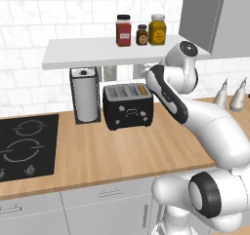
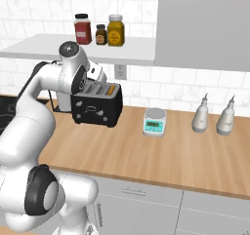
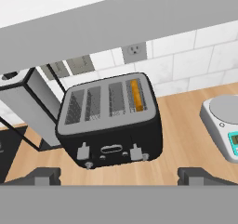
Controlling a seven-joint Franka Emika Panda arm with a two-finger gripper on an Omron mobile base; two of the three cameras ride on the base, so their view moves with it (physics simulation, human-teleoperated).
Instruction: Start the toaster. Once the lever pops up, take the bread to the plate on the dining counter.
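Toaster (image 3: 111,121) stands on the wooden desk (image 1: 122,156) beside the paper-towel holder (image 1: 84,95), front levers facing the hand. Bread (image 3: 136,94) sits in the slot farthest from that holder. Fingers (image 3: 120,175) spread fully open, gripping nothing, hovering above and in front of the toaster; levers lie ahead and below, slots running away from the hand.

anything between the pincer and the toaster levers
Nothing visible. In the hand view the open pincer faces the toaster front across bare worktop; the paper-towel holder and scale stand off to either side.
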